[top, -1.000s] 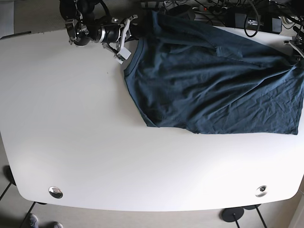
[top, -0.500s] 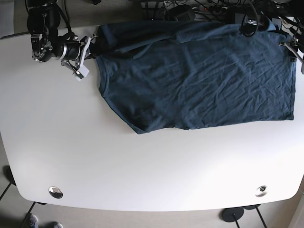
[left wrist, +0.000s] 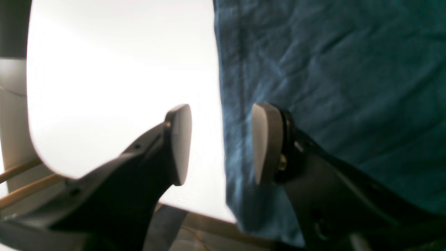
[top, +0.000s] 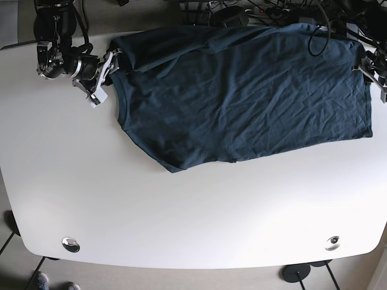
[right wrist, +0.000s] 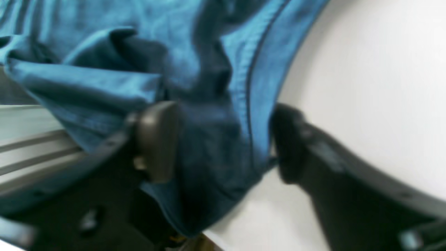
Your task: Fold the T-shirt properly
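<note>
The dark blue T-shirt (top: 242, 96) lay spread over the far half of the white desk (top: 181, 217), wrinkled, with one edge reaching the desk's far rim and a fold of cloth doubled over along that rim. The right end effector (top: 104, 71) sat at the T-shirt's corner nearest the arm carrying it; in the right wrist view the right end effector (right wrist: 223, 143) had its fingers spread apart with a bunched, hemmed wad of the T-shirt (right wrist: 195, 87) between them. That view was blurred, so whether the pads actually touched the cloth could not be told with certainty. The left end effector (top: 376, 71) was at the T-shirt's opposite edge, at the desk's side rim. In the left wrist view the left end effector (left wrist: 221, 143) was also spread: one finger (left wrist: 179, 143) over bare desk (left wrist: 115, 76), the other (left wrist: 264, 143) over the T-shirt (left wrist: 331, 76), with the cloth's hemmed edge running between them and not pinched. Cables (top: 272, 12) were tangled just beyond the desk's far rim. Two round metal fittings (top: 71, 244) sat near the desk's near corners, well apart from the T-shirt.
</note>
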Robot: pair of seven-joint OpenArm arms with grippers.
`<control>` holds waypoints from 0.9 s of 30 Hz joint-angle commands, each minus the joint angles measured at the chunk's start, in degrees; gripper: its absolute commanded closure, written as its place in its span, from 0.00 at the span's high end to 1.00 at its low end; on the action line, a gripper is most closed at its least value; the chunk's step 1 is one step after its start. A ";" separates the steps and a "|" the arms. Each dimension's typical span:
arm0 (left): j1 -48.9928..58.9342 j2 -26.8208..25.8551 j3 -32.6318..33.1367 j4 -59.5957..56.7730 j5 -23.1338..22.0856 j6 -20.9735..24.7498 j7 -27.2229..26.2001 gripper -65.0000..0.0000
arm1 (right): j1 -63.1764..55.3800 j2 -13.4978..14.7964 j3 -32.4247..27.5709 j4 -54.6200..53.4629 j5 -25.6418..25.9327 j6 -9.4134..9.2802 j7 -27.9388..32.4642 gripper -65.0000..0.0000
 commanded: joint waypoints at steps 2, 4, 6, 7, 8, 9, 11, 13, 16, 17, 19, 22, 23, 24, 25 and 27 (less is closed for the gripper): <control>-0.77 -1.29 -0.30 -1.63 -0.57 0.32 -1.15 0.39 | -0.85 0.82 0.50 5.72 1.04 0.23 0.53 0.70; -2.18 0.29 -0.30 -1.89 -0.49 0.32 -1.15 0.38 | -1.47 0.73 0.50 9.76 1.04 0.31 0.62 0.70; -2.27 0.90 -0.30 -1.80 -0.49 0.32 -1.15 0.38 | -2.08 -0.41 0.50 12.93 1.04 0.49 0.70 0.70; -2.27 0.90 -0.30 -1.80 -0.49 0.32 -1.15 0.38 | -2.08 -1.29 0.23 14.07 0.95 0.49 0.70 0.70; -2.27 0.99 -0.30 -1.80 -0.49 0.32 -1.15 0.33 | -1.56 -2.61 -0.03 14.07 0.95 0.49 0.70 0.70; -2.35 0.99 -0.30 -2.07 -0.40 0.32 -1.15 0.26 | -0.68 -3.93 -0.03 13.98 0.86 0.49 0.70 0.70; -2.44 1.08 -0.30 -2.15 -0.40 0.32 -1.24 0.18 | 0.11 -6.12 -0.12 13.90 0.60 0.49 0.70 0.70; -2.53 1.08 1.46 -2.24 -0.31 0.32 -1.50 0.17 | 2.31 -7.88 -1.08 12.31 0.60 0.40 0.62 0.70; -2.27 1.08 3.84 -2.42 -0.13 0.32 -5.37 0.17 | 5.74 -8.58 -4.78 5.37 0.51 0.14 0.88 0.61; -2.27 0.99 5.07 -3.30 -0.13 0.32 -6.25 0.17 | 7.06 -9.29 -5.48 1.94 0.51 0.14 1.85 0.47; -2.53 0.73 5.86 -5.41 -0.13 0.32 -6.51 0.17 | 7.85 -9.46 -6.01 -2.54 0.51 0.05 4.75 0.24; -3.50 0.55 6.12 -9.45 -0.13 0.32 -7.57 0.17 | 9.17 -9.11 -6.18 -7.99 0.51 0.05 6.86 0.19; -4.82 0.46 7.62 -11.30 -0.13 0.32 -9.06 0.17 | 9.26 -9.02 -6.10 -9.93 0.24 -0.04 8.53 0.19; -5.96 -0.59 10.17 -13.23 -0.13 0.32 -9.94 0.17 | 9.26 -9.02 -6.01 -11.25 -1.87 -0.04 10.29 0.19; -6.84 -1.21 12.01 -14.73 -0.13 0.32 -10.03 0.17 | 9.34 -9.02 -5.83 -11.86 -4.24 -0.04 11.17 0.19; -10.27 -1.29 15.35 -18.77 -0.13 0.32 -10.12 0.17 | 9.43 -9.38 -2.49 -14.24 -7.93 0.49 12.40 0.19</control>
